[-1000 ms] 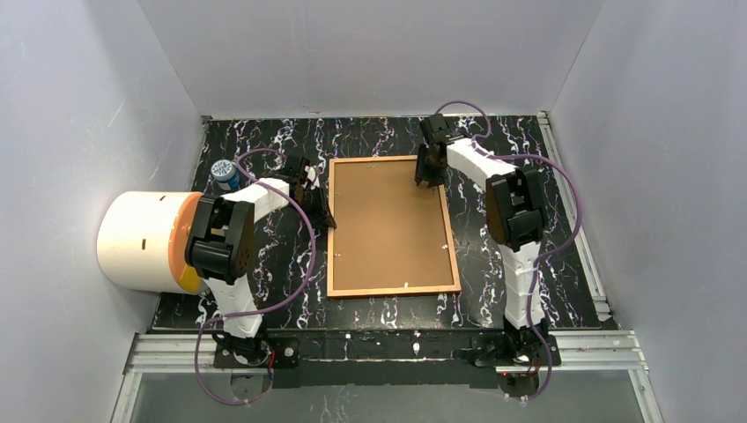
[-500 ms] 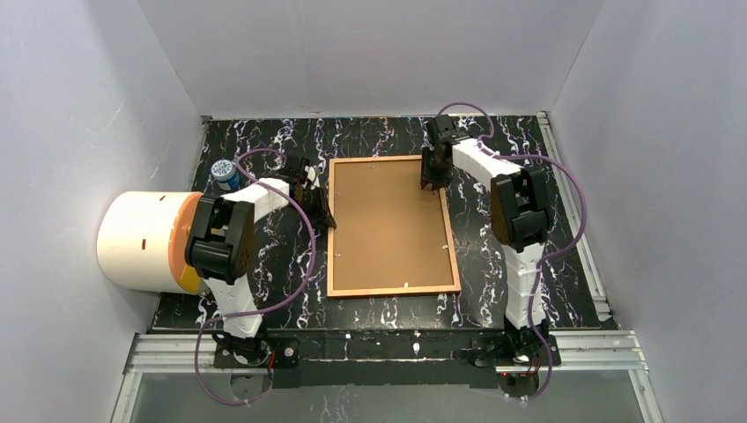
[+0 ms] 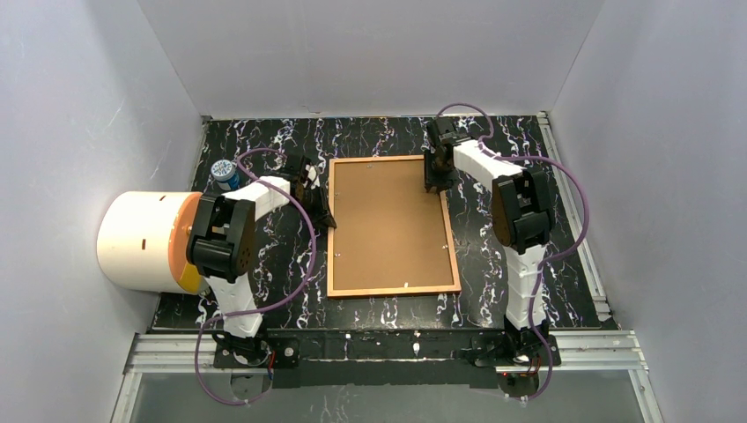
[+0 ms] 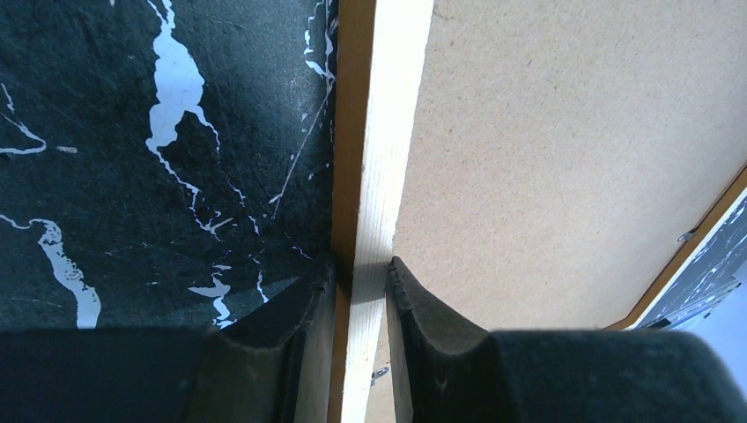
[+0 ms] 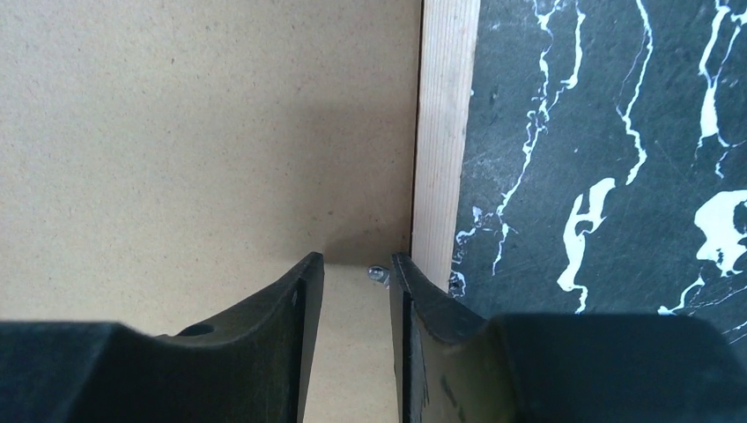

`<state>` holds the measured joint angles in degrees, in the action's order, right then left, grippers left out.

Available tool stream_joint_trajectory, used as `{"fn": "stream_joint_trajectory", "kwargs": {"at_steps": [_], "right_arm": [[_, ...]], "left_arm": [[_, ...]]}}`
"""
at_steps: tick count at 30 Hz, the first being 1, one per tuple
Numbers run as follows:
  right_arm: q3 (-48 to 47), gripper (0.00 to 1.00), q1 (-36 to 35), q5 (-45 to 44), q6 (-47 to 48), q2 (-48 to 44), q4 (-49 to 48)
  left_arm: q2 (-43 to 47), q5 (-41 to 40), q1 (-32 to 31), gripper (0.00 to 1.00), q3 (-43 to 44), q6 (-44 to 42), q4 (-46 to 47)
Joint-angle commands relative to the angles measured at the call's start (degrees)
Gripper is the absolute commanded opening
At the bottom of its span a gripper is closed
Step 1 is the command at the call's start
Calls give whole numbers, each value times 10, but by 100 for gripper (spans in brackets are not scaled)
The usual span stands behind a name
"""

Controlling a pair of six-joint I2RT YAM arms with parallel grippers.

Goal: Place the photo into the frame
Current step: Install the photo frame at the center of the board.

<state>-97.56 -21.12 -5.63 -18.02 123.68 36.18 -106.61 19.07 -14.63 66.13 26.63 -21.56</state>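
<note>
Left claw (image 4: 362, 266) pinches the frame (image 4: 380, 123) by its left rail. Right claw (image 5: 356, 260), narrowly parted, straddles a metal tab (image 5: 377, 274) on the board (image 5: 203, 115) filling the frame, flat on the table (image 5: 617, 132).

Black white-veined table (image 3: 370, 137) with the frame (image 3: 394, 290) flat on it, blue can (image 3: 225, 173) at left.

The frame (image 4: 385, 132) in the black left hand (image 4: 363, 275) is orange-brown outside, pale wood on its back. By the black right hand (image 5: 357, 266), the backing board (image 5: 176, 132) is plain tan, the counter (image 5: 617, 132) black with white veining.
</note>
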Motion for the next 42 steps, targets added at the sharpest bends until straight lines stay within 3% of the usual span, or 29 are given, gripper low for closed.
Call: {"fn": "stream_joint_trajectory", "kwargs": {"at_steps": [1,5,11,14,20,26,33,42], "right_arm": [[23,43,13,1,3,-12,47],[-17,47,13,2,-28,-24,36],[-67,52,13,28,-66,-37,-6],[-85,52,13,52,-64,-26,9],[-9,52,13,114,-64,-48,-2],[17,52,12,218,-117,-42,-71],[26,52,-12,263,-252,-1,-188],[-30,49,-54,229,-329,76,-248]], "left_arm": [[-19,-23,2,12,5,1,-25],[-12,-15,5,19,27,-8,-27],[-2,-22,13,42,84,-19,-35],[3,-31,15,46,95,-21,-38],[3,-49,20,52,99,-17,-43],[-46,-62,34,62,167,-4,-37],[-117,-48,39,61,225,34,4],[-167,-15,39,35,249,30,6]]}}
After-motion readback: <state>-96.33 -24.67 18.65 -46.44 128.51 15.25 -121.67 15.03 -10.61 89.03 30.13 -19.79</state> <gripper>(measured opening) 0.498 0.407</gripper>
